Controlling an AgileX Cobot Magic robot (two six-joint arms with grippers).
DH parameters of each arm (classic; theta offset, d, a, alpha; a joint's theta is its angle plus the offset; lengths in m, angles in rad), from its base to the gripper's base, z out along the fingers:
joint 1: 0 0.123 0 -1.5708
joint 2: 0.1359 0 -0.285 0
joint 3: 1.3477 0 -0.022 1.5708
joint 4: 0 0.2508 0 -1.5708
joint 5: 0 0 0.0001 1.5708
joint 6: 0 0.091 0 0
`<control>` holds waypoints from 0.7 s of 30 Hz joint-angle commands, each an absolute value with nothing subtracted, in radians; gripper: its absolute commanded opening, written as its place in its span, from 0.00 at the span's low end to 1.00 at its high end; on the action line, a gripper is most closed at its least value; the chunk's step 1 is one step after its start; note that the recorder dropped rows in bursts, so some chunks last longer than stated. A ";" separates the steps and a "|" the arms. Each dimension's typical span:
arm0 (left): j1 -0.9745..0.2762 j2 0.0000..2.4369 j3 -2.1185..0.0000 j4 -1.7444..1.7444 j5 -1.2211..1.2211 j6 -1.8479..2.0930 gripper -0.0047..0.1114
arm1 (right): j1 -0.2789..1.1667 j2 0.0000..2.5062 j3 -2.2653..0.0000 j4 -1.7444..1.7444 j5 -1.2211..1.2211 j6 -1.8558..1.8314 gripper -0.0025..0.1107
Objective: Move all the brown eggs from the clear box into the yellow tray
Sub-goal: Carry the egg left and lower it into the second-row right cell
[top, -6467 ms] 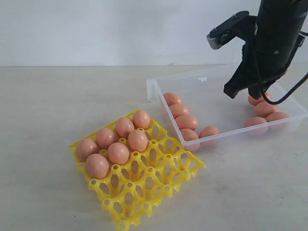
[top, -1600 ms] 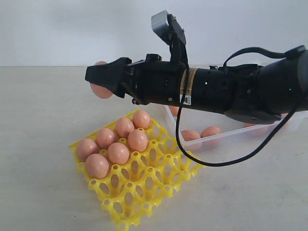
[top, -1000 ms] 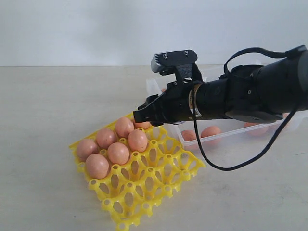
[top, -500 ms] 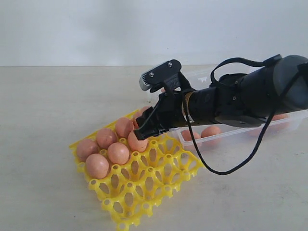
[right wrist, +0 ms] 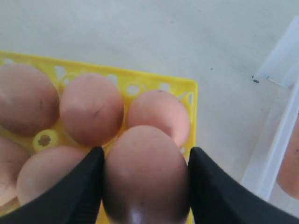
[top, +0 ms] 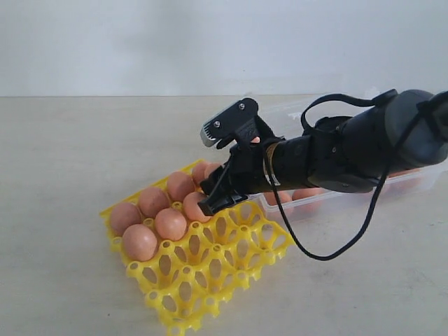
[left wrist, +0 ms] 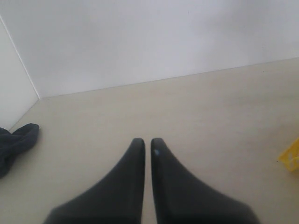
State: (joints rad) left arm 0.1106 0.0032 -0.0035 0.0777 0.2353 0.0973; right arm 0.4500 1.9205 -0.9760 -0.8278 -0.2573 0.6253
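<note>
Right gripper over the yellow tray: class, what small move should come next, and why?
Probably ease the right gripper straight down a little. It holds a brown egg just above the yellow tray, beside the seated eggs, and that egg does not look settled in a cup yet, so opening now might let it drop or roll.

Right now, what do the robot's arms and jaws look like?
The right arm is thick, rounded and black, with a gold band, a grey camera block on its wrist and a looping black cable. The left gripper has smooth, black, tapering jaws.
</note>
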 commanded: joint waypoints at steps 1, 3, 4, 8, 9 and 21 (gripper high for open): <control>0.106 0.000 0.000 0.076 0.232 0.094 0.08 | 0.448 1.936 -0.979 -0.791 -0.294 0.614 0.02; 0.106 0.000 0.000 0.076 0.232 0.094 0.08 | 0.448 1.942 -0.979 -0.791 -0.294 0.614 0.02; 0.106 0.000 0.000 0.076 0.232 0.094 0.08 | 0.448 1.943 -0.979 -0.791 -0.294 0.614 0.02; 0.106 0.000 0.000 0.076 0.232 0.094 0.08 | 0.448 1.945 -0.979 -0.789 -0.294 0.614 0.03; 0.106 0.000 0.000 0.076 0.232 0.094 0.08 | 0.448 1.945 -0.979 -0.787 -0.294 0.614 0.05; 0.106 0.000 0.000 0.076 0.232 0.094 0.08 | 0.448 1.943 -0.979 -0.760 -0.294 0.618 0.47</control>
State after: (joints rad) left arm 0.1106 0.0032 -0.0035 0.0777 0.2353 0.0973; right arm 0.4500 1.9461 -0.9760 -0.7703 -0.2828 0.6213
